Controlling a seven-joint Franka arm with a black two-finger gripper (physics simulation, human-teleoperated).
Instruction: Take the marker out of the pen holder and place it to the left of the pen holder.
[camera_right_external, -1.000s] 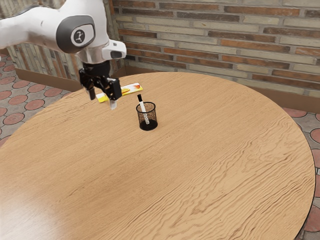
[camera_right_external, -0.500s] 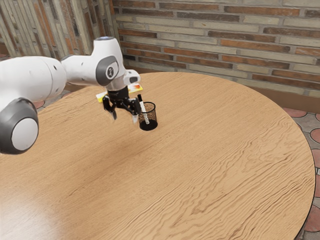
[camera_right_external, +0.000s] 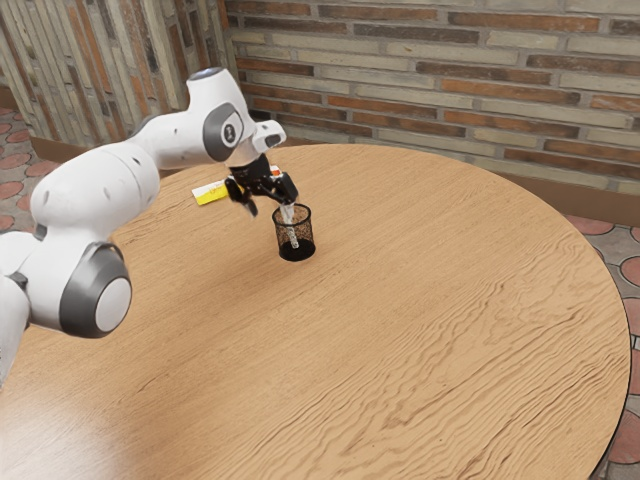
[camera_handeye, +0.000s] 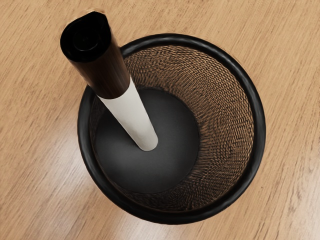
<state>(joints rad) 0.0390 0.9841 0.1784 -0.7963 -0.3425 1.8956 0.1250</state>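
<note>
Black mesh pen holder (camera_handeye: 227, 115), round-rimmed; white cylindrical marker (camera_handeye: 117, 95) tilted inside.

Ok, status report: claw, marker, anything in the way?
Claw open, above cup. Marker leaning inside, cap up. Rim might snag the lift.

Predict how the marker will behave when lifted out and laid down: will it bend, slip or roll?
The marker will probably stay stiff, as it looks straight while leaning in the pen holder. Its smooth-looking barrel might slip in a loose grip. Being round, it could roll on the table.
</note>
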